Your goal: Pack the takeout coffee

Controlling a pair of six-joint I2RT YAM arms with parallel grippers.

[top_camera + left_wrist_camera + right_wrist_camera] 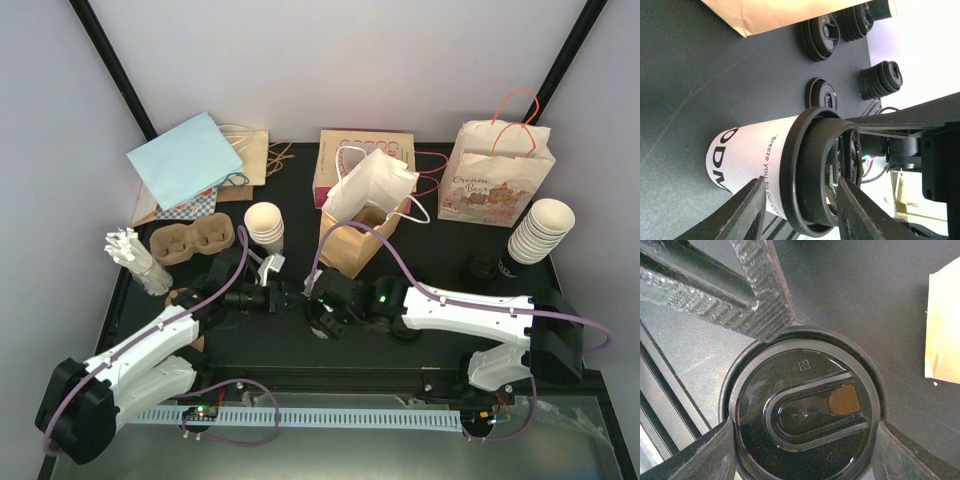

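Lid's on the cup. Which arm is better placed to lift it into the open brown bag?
Right, probably. The left gripper is just beside the lid's edge, holding nothing. The right gripper already clasps the lidded cup from above.

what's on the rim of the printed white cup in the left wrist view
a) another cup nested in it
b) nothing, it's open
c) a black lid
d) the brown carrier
c: a black lid sits on the rim of the cup, and the right wrist view shows that lid from above, flanked by the fingers of the right pincer.
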